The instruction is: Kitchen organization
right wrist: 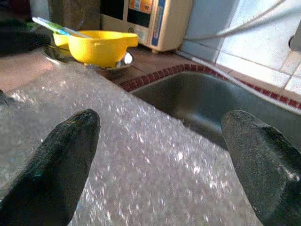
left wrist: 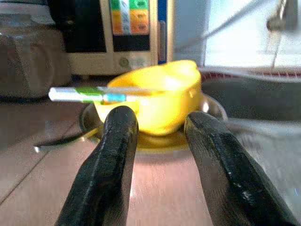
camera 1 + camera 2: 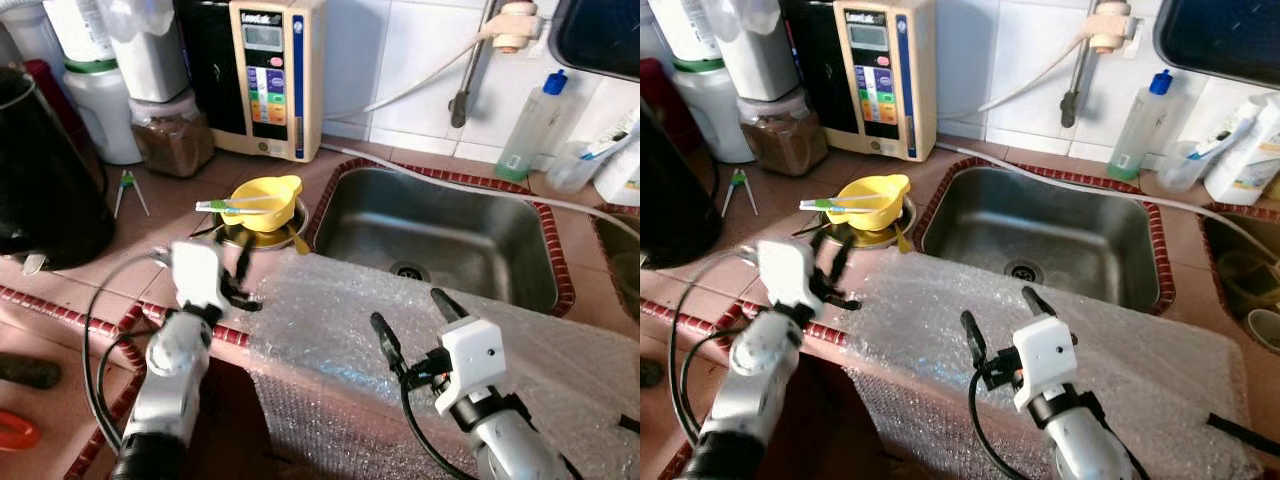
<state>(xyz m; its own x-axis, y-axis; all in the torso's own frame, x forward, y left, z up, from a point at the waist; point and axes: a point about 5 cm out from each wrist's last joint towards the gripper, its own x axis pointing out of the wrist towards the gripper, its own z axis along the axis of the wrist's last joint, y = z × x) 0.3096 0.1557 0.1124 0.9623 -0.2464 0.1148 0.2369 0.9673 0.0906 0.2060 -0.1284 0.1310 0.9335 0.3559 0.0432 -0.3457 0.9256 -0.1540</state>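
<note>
Yellow plastic bowl (image 3: 264,200) sits on a round metal plate (image 3: 290,238) on the brown tiled counter (image 3: 170,205), at 9 o'clock of the steel sink (image 3: 440,235). Green-and-white pair of joined chopsticks lies across the bowl rim. Left gripper (image 3: 232,280) at 6 o'clock of the bowl, just short of it, jaws released, nothing held. Right gripper (image 3: 412,322) over the clear bubble wrap sheet (image 3: 330,320) at 6 o'clock of the sink, jaws wide apart, empty.

Home kitchen, steel sink (image 3: 440,235), tiled wall (image 3: 400,60), dish soap bottle (image 3: 528,128)
</note>
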